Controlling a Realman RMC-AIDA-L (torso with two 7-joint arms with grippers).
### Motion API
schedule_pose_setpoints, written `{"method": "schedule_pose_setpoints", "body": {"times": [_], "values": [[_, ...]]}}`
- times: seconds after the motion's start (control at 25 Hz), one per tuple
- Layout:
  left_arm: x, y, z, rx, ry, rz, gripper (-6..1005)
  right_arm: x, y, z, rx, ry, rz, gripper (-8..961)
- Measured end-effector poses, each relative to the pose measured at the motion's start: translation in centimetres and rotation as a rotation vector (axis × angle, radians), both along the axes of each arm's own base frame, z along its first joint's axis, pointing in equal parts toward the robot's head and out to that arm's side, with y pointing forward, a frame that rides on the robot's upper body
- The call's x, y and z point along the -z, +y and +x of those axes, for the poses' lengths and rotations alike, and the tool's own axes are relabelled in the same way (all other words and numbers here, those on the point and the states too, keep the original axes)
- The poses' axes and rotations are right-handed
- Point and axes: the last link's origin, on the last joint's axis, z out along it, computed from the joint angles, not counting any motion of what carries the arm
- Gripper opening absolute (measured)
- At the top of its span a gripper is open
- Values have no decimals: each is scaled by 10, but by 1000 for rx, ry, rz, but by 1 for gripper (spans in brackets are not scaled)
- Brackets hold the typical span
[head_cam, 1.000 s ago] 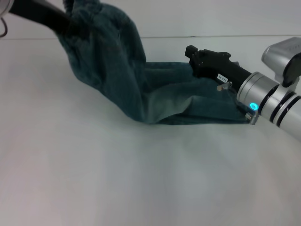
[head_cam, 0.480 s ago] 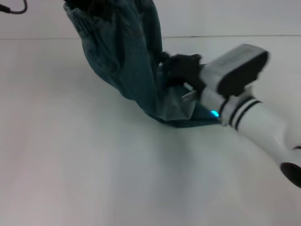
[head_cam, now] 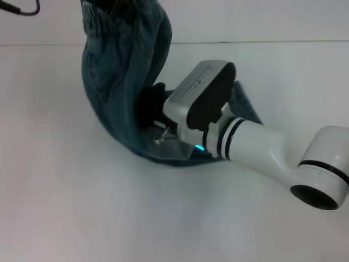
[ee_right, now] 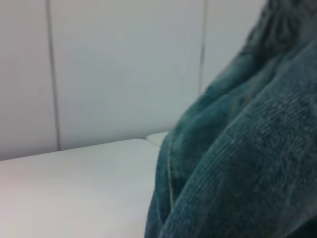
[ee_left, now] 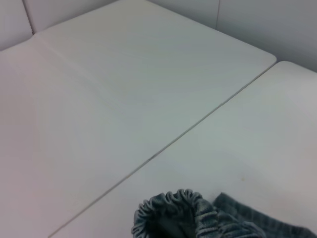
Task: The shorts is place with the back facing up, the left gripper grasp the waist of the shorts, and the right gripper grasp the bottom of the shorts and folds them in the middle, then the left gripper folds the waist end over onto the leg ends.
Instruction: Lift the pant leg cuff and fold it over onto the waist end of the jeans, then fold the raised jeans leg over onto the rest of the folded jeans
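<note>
White tabletop [head_cam: 82,218] spreads bare around the work. Across it the shorts [head_cam: 120,82] rise as a steep denim sheet, lower edge resting on the table beside the right arm, the waist of the shorts [ee_left: 173,210] lifted at the far end. The left gripper is out of sight, so its fingers cannot be judged. The right gripper [head_cam: 150,106] is buried in the fabric low down; whether its fingers are apart or pinching, I cannot tell. Risk, as I judge it: the bunched cloth could drag or slip, so the waist lands skewed over the leg ends
</note>
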Motion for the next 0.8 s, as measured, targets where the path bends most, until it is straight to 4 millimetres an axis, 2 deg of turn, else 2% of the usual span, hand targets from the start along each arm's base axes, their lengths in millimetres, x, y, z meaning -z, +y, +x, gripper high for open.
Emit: {"method": "schedule_pose_setpoints", "body": {"times": [0.2,0.36,0.44,0.52,0.76,0.8], "values": [[2,-4,-12,-30,-5,6,124,1,-4,8,31,11,-34,1],[8,-2,-23,-49,0,13,122,-8,-3,33,68,-4,-20,1],[13,-1,-29,-57,4,13,120,-18,-3,52,61,-16,0,1],[18,0,-34,-63,6,10,117,-33,-2,70,69,17,29,1],[32,1,-33,-53,-26,-25,117,-114,10,123,213,284,223,2],[41,1,-27,-30,-63,-53,117,-125,12,129,236,317,265,2]]}}
